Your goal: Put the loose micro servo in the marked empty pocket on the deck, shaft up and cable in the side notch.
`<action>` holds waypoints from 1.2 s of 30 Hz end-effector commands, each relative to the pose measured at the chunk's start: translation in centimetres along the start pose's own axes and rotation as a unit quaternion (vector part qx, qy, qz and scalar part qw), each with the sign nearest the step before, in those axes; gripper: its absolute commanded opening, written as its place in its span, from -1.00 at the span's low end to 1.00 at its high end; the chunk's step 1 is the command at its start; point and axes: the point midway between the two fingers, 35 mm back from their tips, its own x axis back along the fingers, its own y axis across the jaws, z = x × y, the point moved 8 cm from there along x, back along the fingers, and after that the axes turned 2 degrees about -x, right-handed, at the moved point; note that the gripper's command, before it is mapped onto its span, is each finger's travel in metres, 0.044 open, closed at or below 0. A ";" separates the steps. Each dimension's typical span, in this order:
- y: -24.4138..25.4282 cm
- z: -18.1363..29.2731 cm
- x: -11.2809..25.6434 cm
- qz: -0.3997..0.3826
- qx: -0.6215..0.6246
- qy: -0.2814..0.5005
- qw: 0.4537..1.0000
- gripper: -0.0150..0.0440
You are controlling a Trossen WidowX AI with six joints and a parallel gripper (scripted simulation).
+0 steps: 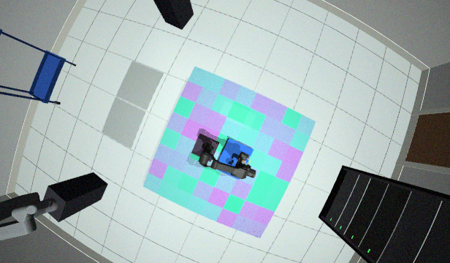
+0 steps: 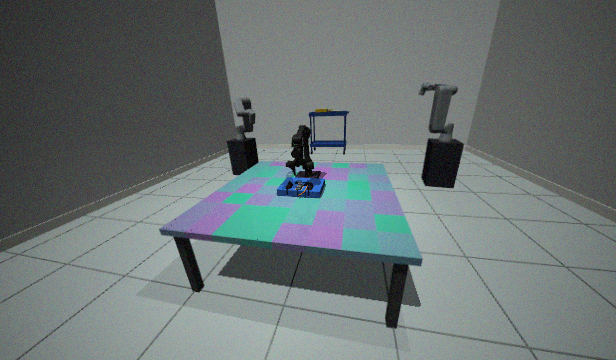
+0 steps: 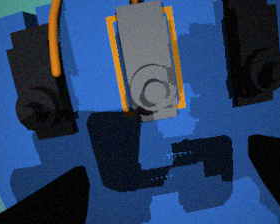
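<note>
The loose servo (image 3: 143, 45), grey in the wrist view, lies lengthwise within the orange-marked pocket outline (image 3: 178, 65) on the blue deck (image 1: 234, 146) (image 2: 315, 190) (image 3: 91, 30). Its round output shaft faces up. Whether both ears lie flat and the body is fully down, I cannot tell. An orange cable (image 3: 54, 40) hangs past the left; its link to the servo runs out of frame, and the notch is not visible. My gripper (image 3: 168, 155) is open, its dark fingertips wide apart, with nothing between them, clear of the servo on its shaft side.
A black servo (image 3: 41, 85) stands left of the pocket and another black servo (image 3: 253, 50) right of it. The arm's dark base plate (image 1: 199, 146) is beside the deck on the patchwork table (image 1: 276, 193) (image 2: 248, 220). Dark gripper shadows fall across the deck.
</note>
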 end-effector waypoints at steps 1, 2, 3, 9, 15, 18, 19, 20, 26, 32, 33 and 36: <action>-0.2 4.9 2.7 0.000 -0.003 -0.001 1.000 1.00; -0.2 5.6 3.0 0.000 -0.003 -0.001 1.000 1.00; -0.2 5.8 3.1 0.000 -0.003 -0.001 1.000 1.00; -0.2 5.8 3.1 0.000 -0.003 -0.001 1.000 1.00; -0.2 5.4 5.9 -0.001 -0.002 -0.009 1.000 1.00; -0.2 5.3 7.3 -0.002 -0.001 -0.013 1.000 1.00; -0.2 5.3 7.3 -0.002 -0.001 -0.013 1.000 1.00; -0.2 5.3 7.3 -0.002 -0.001 -0.013 1.000 1.00; -0.2 5.3 7.3 -0.002 -0.001 -0.013 1.000 1.00; -0.2 5.3 7.3 -0.002 -0.001 -0.013 1.000 1.00; -0.2 5.3 7.3 -0.002 -0.001 -0.013 1.000 1.00; -0.2 5.3 7.3 -0.002 -0.001 -0.013 1.000 1.00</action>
